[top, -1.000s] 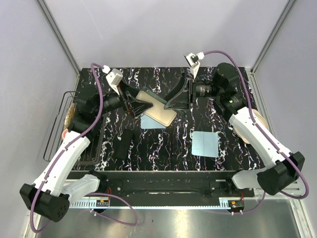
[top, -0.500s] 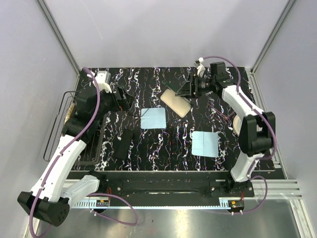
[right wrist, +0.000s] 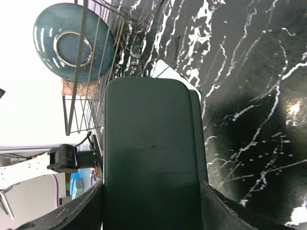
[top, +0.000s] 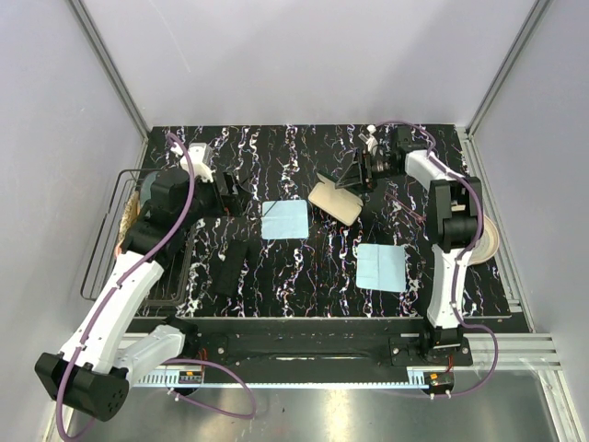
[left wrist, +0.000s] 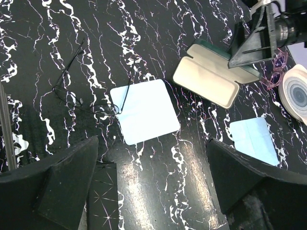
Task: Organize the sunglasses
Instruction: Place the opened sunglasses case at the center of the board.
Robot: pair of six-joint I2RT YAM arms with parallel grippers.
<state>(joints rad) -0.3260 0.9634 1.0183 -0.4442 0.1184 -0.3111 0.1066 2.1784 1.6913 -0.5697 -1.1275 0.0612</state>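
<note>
Black, white-veined table (top: 304,267) between pale walls (top: 294,64). Left gripper (left wrist: 152,143) gapes empty. Right gripper (top: 352,175) clamps the case (top: 333,200), carried rightward since earlier.

- In the right wrist view, the dark lid of the sunglasses case (right wrist: 151,158) fills the middle and runs off the bottom edge, hiding the table behind it. The fingers (right wrist: 88,211) of the right gripper (top: 345,180) show only as blurred wedges flanking the lid.
- The teal plate (right wrist: 74,40) is seen through the bars of the wire rack (right wrist: 93,72). In the top view it is mostly under the left arm (top: 138,276).
- The fingers (left wrist: 57,187) of the left gripper (left wrist: 152,158) are cut off by the bottom edge and out of focus.
- The pink sunglasses (left wrist: 277,72) are partly behind the right gripper; their shape cannot be told.
- The thin rim of the wire-frame glasses (left wrist: 88,96) is lost against the veined table (left wrist: 158,28).
- The cream plate (left wrist: 296,93) is cut by the right edge.
- One corner of the right-hand blue cloth (left wrist: 254,136) is behind a finger.
</note>
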